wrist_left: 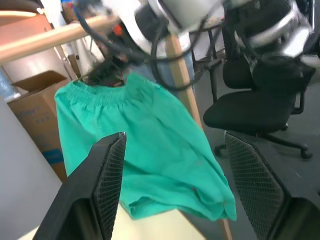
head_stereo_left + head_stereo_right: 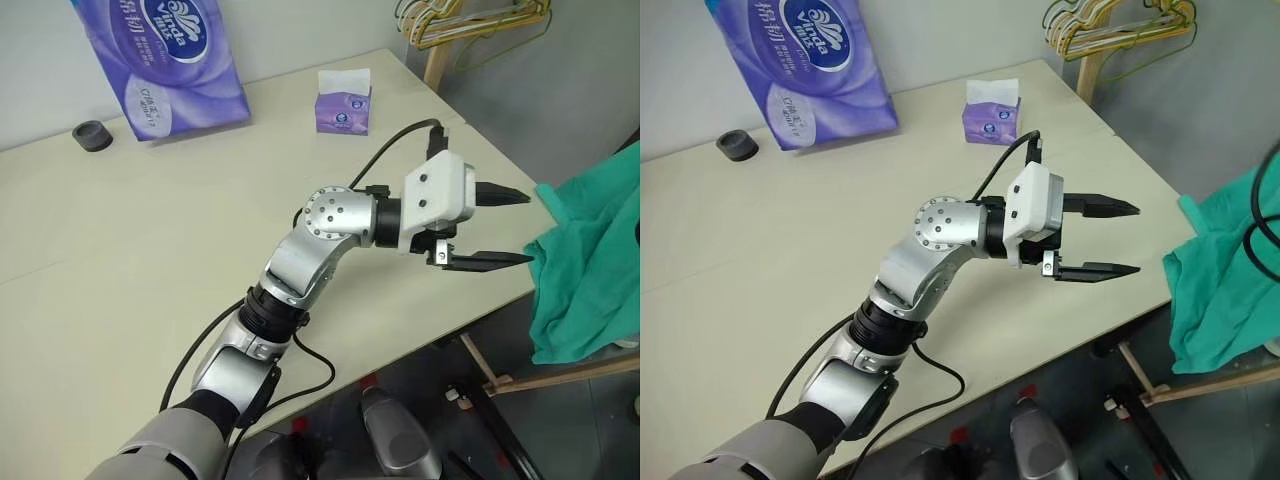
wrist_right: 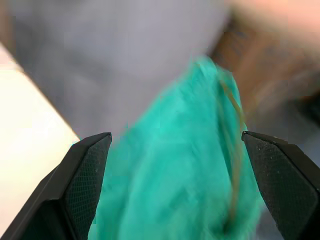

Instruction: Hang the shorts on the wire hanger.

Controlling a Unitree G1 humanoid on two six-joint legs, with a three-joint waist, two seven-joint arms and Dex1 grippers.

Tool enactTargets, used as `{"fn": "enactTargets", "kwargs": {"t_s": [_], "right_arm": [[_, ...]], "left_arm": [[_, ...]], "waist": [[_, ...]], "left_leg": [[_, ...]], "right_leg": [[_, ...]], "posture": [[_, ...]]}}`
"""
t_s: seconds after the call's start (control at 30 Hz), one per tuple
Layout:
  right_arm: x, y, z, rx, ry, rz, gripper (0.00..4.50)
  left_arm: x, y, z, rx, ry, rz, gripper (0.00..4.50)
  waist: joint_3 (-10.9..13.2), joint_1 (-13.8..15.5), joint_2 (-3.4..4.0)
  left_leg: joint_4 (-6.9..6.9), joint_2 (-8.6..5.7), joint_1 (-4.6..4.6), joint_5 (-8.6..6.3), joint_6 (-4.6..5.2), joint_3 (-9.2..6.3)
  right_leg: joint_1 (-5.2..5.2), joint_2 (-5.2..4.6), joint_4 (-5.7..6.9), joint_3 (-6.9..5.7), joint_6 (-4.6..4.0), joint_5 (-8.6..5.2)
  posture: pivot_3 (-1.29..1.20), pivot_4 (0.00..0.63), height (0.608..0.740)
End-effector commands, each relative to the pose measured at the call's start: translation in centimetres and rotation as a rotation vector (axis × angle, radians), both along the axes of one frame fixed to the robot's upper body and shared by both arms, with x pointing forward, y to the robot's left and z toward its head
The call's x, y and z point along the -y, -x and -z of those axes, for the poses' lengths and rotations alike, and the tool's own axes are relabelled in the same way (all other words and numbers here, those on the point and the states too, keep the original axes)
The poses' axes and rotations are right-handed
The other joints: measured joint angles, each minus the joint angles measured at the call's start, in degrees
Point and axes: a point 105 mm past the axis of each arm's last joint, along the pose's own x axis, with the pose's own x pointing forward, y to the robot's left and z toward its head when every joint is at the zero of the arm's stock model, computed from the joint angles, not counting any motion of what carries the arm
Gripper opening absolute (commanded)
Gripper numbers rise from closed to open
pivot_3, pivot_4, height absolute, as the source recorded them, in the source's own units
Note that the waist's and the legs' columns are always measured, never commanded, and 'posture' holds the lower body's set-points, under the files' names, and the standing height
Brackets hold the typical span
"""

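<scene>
The left arm is reaching out level, bent at the elbow, its left gripper (image 2: 520, 227) pointing toward the robot's right with both black fingers spread apart and empty; the right gripper (image 3: 175, 165) is seemingly standing wide open, the cloth beyond its fingers blurred

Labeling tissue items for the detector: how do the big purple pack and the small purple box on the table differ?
The pack is much larger than the box. The pack is a soft plastic-wrapped bundle leaning tilted at the wall; the box is a rigid cube standing upright on the table. The box is open, with a white tissue sticking out of its top; the pack looks sealed. Both are purple with a similar blue oval logo.
</scene>
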Motion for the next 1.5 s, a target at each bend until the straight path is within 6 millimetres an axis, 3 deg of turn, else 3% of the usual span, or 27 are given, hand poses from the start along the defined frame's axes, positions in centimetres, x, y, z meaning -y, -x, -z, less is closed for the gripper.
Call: {"fn": "enactTargets", "kwargs": {"t_s": [0.03,0.17,0.3,0.4,0.57,0.77,0.9,1.03,1.5], "right_arm": [[-3.6,-1.7,0.1,0.048,0.055,-0.184,4.45],[-6.5,-3.6,4.0,0.038,0.088,-0.295,4.45],[-9.8,-4.6,7.7,0.094,0.084,-0.404,4.45],[-12.8,-5.9,11.3,0.097,0.053,-0.541,4.45],[-17.3,-7.9,15.0,0.107,-0.046,-0.764,4.45],[-20.4,-10.2,18.1,0.074,-0.076,-0.894,4.45],[-20.9,-11.5,19.1,0.068,-0.085,-0.900,4.45],[-20.4,-12.4,19.8,0.069,-0.089,-0.852,4.45],[-17.7,-11.5,22.4,0.034,-0.127,-0.688,4.45]], "left_arm": [[-1.5,-0.9,-0.2,-0.044,0.021,-0.050,3.31],[-4.6,-4.0,1.2,-0.092,-0.009,-0.249,3.31],[-9.9,-9.1,2.5,-0.150,0.036,-0.653,3.31],[-15.9,-12.2,4.1,-0.255,0.126,-1.022,3.31],[-22.3,-12.4,7.6,-0.254,0.153,-1.400,3.31],[-26.3,-10.5,10.7,-0.314,0.220,-1.571,3.31],[-27.5,-9.9,11.8,-0.353,0.236,-1.606,3.31],[-27.6,-10.1,11.6,-0.348,0.253,-1.583,3.31],[-24.6,-11.5,11.2,-0.326,0.213,-1.381,3.31]], "waist": [[-0.04,0.01,-0.04],[-0.26,0.49,-0.19],[-0.32,2.54,-0.11],[-0.98,4.50,-0.24],[-2.23,8.37,-0.35],[-2.74,14.85,-0.85],[-3.24,19.01,-1.06],[-3.50,21.89,-1.08],[-5.23,23.23,-1.18]], "left_leg": [[0.00,0.02,-0.03,0.00,0.00,-0.05],[0.03,0.04,-0.03,0.01,0.00,-0.10],[0.13,-0.04,-0.03,0.02,0.00,-0.17],[0.25,-0.09,-0.18,0.03,-0.02,-0.26],[0.31,-0.05,-0.74,0.26,-0.40,-0.42],[0.80,-0.07,-1.00,0.45,-0.74,-1.00],[0.88,-0.08,-0.97,0.55,-0.92,-1.21],[0.88,-0.06,-0.97,0.92,-1.25,-1.63],[0.84,-0.06,-0.91,1.30,-1.42,-1.65]], "right_leg": [[0.00,0.02,-0.02,-0.06,0.00,0.00],[-0.02,0.03,0.16,-0.09,-0.05,0.03],[-0.11,-0.06,0.46,-0.15,-0.33,0.21],[-0.33,-0.13,0.73,-0.25,-0.33,0.21],[-1.06,-0.13,1.17,-0.37,-0.46,0.28],[-1.07,-0.16,1.35,-0.89,-0.76,0.52],[-1.07,-0.16,1.61,-1.10,-0.84,0.56],[-0.97,-0.14,1.64,-1.65,-1.18,0.77],[-0.92,0.37,1.94,-1.96,-1.60,0.95]], "posture": [[-0.39,0.198,0.740],[-0.33,0.176,0.740],[-0.26,0.158,0.740],[-0.18,0.133,0.740],[-0.07,0.112,0.740],[0.02,0.101,0.740],[0.05,0.097,0.740],[0.07,0.090,0.740],[0.06,0.070,0.740]]}}
